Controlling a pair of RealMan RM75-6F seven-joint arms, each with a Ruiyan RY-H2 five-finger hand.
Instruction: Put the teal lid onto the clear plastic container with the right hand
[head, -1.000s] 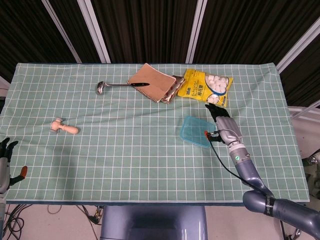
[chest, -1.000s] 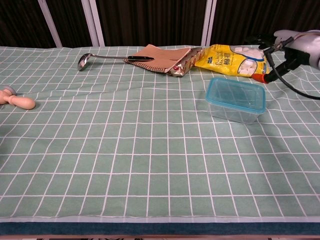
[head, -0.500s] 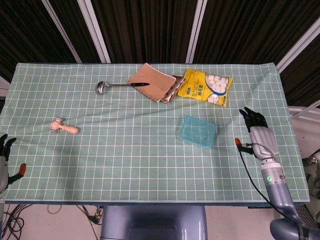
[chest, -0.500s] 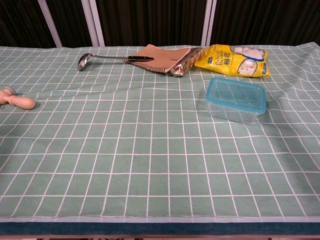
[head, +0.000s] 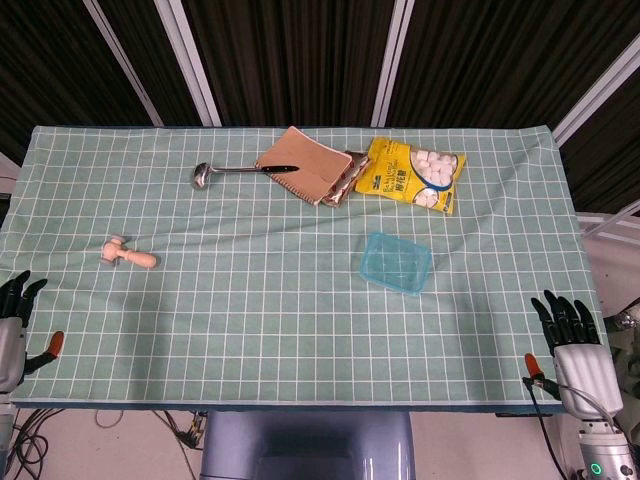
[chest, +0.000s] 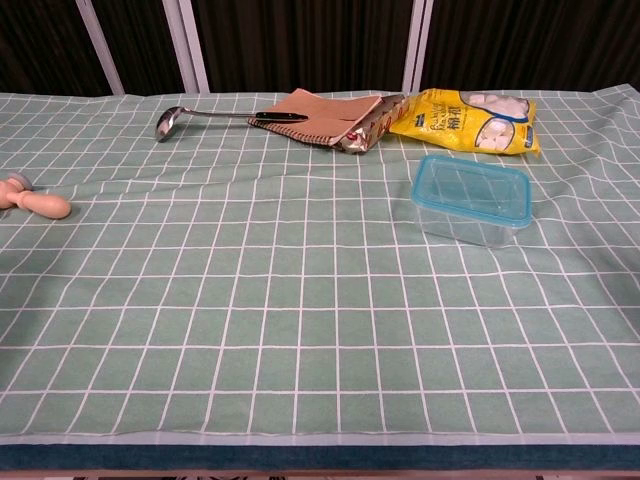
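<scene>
Teal lid (head: 397, 263) sits on the clear plastic container (head: 398, 271) right of table centre, below the yellow snack bag (head: 411, 173); from the head view I judge placement done, nothing left but confirming the seal. My right hand (head: 577, 353) is off the table's near right corner, fingers spread, holding nothing; my left hand (head: 12, 325) likewise at the near left edge. In the chest view the lid (chest: 471, 187) lies level on the container (chest: 468, 220), rim apparently flush; neither hand appears.
</scene>
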